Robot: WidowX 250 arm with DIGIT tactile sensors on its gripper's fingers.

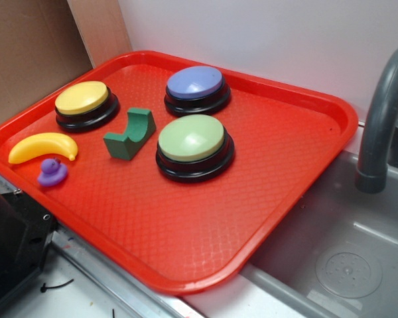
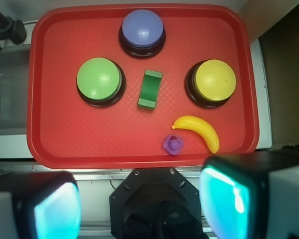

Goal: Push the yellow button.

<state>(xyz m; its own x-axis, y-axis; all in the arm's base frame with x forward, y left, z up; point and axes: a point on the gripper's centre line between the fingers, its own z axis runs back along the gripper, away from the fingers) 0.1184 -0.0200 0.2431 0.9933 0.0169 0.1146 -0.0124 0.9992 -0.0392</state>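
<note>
Red and textured, the tray (image 2: 50,134) carries everything, with a grey sink (image 1: 358,265) along one side. At the bottom of the wrist view the fingers (image 2: 139,201) stand wide apart, gripping nothing, off the tray's near edge. Closest to them lie a small purple toy (image 2: 173,144) and a yellow toy banana (image 2: 199,130), just beside each other. Beyond the banana sits the yellow button (image 2: 215,80), near the tray's right edge. A green block (image 2: 150,89) lies between it and the green button (image 2: 98,79); the blue-purple button (image 2: 142,29) sits by the far edge.
</note>
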